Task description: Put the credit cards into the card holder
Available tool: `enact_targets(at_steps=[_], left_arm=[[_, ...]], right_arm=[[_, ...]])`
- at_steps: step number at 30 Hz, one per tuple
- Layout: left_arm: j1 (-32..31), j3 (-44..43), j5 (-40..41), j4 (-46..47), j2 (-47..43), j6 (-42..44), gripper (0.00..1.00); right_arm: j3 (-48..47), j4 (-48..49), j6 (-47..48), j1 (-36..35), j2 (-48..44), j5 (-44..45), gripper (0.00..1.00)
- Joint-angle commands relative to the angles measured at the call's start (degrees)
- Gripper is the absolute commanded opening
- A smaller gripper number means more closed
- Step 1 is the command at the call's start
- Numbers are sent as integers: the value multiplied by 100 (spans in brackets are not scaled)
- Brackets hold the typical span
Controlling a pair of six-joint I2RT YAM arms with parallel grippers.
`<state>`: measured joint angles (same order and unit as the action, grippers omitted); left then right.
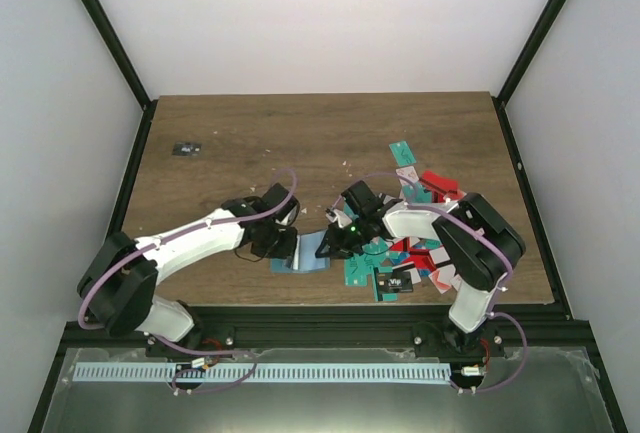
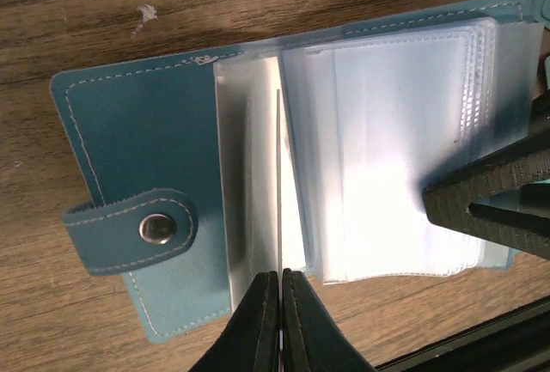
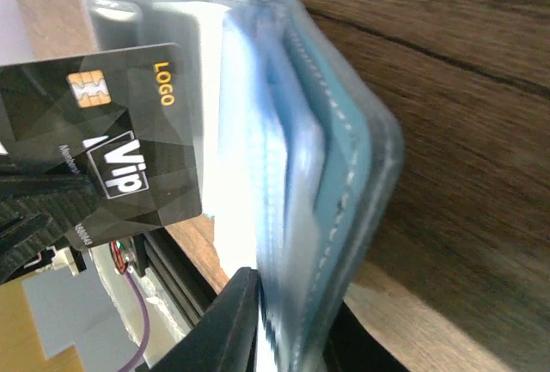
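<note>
Teal card holder (image 2: pixel 129 131), black card (image 3: pixel 129 149)

A matt teal leather-look card holder (image 2: pixel 129 131) with pale stitching (image 2: pixel 129 74), a shiny metal snap (image 2: pixel 155 228) and glossy clear plastic sleeves (image 2: pixel 387 149), on a grainy, scuffed brown wood table (image 2: pixel 86 11); a smooth, faintly glossy black plastic credit card (image 3: pixel 129 157) with a metallic chip (image 3: pixel 88 88).

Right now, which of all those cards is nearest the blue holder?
The black VIP card in the left gripper, held against the clear pockets of the card holder; the other cards lie piled on the table.
</note>
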<state>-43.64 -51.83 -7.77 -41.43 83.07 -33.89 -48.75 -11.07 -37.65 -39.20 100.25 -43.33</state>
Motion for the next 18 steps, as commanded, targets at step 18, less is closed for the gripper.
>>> enact_targets(at_steps=[18], left_arm=[[329,714,-885,1281,-493,-283,4]], right_arm=[[-535,-1577,1048,-44,-431,1020,47]])
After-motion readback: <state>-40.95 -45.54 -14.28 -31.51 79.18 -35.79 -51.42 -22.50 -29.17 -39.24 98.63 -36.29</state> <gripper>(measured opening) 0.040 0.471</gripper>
